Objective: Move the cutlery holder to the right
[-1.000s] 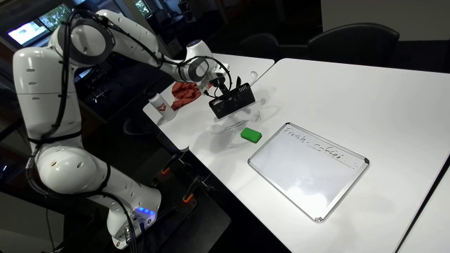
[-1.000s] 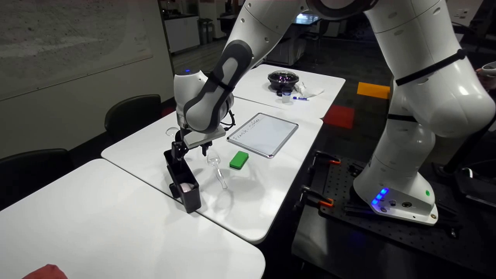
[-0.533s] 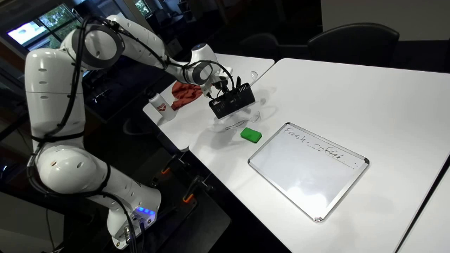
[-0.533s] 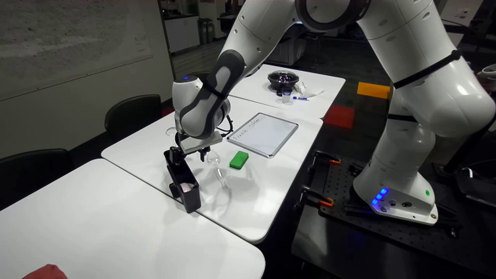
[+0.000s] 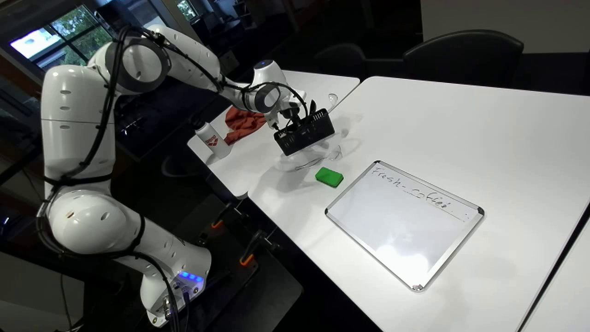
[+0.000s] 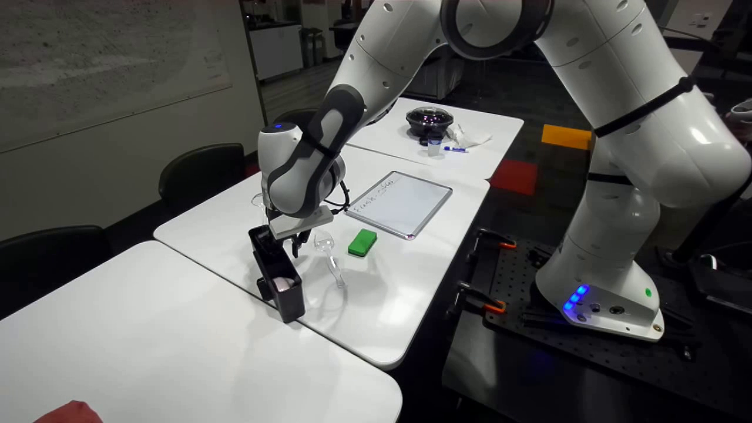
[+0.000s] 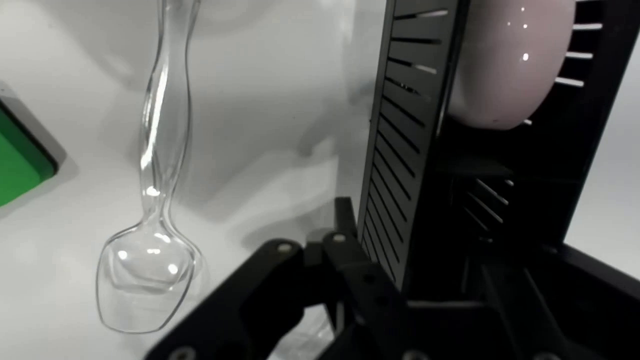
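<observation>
In an exterior view, a small black rectangular open-topped cutlery holder (image 6: 291,305) is resting with its near end at the narrow seam (image 6: 341,344) between two glossy white tabletops (image 6: 176,352). The black two-fingered gripper (image 6: 283,242) is straddling the holder's long slotted wall near the end at eleven o'clock; its jaws are standing apart, one inside the holder and one outside. The gripper is probably lining up a pinch there, the move to the right not yet done.

That choice of end is carrying the main risk. A shiny pale-pink rounded object (image 7: 515,65) is lying inside the other half, toward five o'clock, so a lift could be tipping that end downward and sending the object rolling. A shallow or crooked pinch could be letting the wall twist and slip free.

Outside the holder, a clear plastic spoon (image 7: 156,197) is lying at nine o'clock from it in the wrist view, and a green rectangular block (image 7: 17,160) is sitting farther out the same way. If "right" is meaning toward the silver-framed whiteboard (image 6: 399,205), at two o'clock in an exterior view, a low carry could be sweeping into both, and a drag could be catching the base on the seam.
</observation>
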`<state>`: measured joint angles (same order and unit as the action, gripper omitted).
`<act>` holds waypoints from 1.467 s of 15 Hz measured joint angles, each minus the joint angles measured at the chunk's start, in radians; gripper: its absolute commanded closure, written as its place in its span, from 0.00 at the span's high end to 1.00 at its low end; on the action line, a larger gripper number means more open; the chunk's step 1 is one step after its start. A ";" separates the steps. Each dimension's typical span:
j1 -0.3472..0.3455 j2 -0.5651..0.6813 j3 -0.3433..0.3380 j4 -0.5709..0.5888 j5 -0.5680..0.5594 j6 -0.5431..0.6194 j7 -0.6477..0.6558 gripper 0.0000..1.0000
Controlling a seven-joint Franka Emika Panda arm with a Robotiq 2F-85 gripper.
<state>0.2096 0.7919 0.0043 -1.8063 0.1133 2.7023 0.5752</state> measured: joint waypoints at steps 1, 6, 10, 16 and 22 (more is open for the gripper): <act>0.000 0.005 0.002 0.005 0.001 0.000 0.000 0.06; 0.000 0.021 0.010 0.024 0.007 -0.005 -0.003 0.01; 0.001 0.025 0.011 0.033 0.011 -0.008 -0.003 0.01; 0.001 -0.013 -0.022 0.037 0.042 -0.026 0.015 0.01; -0.022 -0.110 -0.130 0.058 0.042 -0.157 0.101 0.01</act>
<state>0.1878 0.6815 -0.1257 -1.7485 0.1552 2.5456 0.6765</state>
